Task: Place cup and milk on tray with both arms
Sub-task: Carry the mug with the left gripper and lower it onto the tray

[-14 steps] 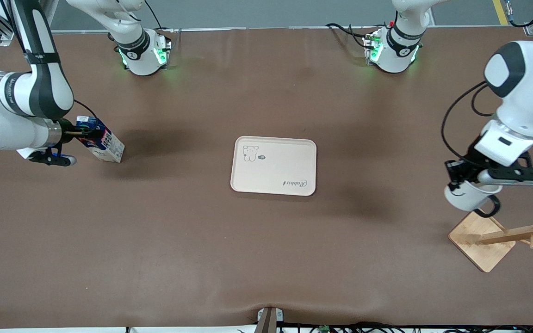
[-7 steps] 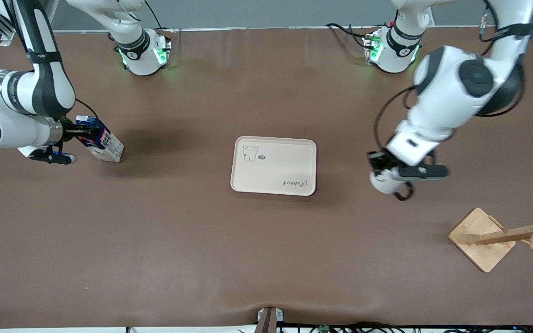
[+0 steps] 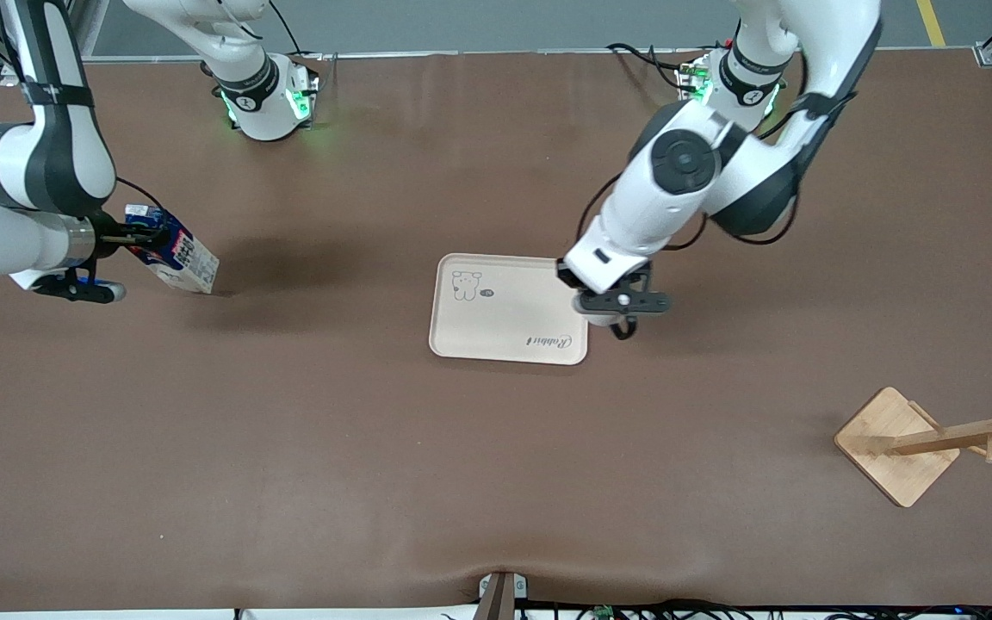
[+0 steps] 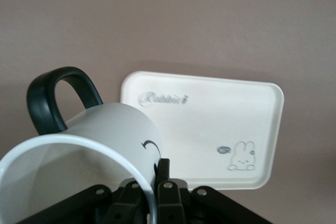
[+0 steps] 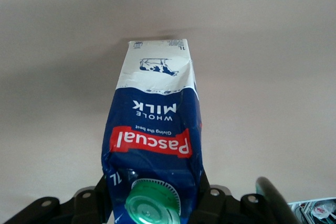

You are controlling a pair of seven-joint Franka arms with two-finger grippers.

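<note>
The cream tray (image 3: 496,323) lies mid-table and also shows in the left wrist view (image 4: 220,119). My left gripper (image 3: 610,312) is shut on the white cup (image 3: 603,320), one finger (image 4: 164,170) outside the rim, and holds it tilted over the tray's edge toward the left arm's end. The cup's black handle (image 4: 55,95) points away from the gripper. My right gripper (image 3: 130,237) is shut on the dark blue top of the milk carton (image 3: 179,258), held tilted low over the table at the right arm's end. The green cap (image 5: 152,204) sits between the fingers.
A wooden rack with a square base (image 3: 896,443) stands at the left arm's end, nearer to the front camera. The two arm bases (image 3: 268,99) (image 3: 733,95) stand along the table's farthest edge. Bare brown tabletop lies between the milk and the tray.
My left arm has swung the cup from above the wooden rack to the tray's edge. My right gripper has shifted the milk slightly toward the right arm's end and raised it a little.
</note>
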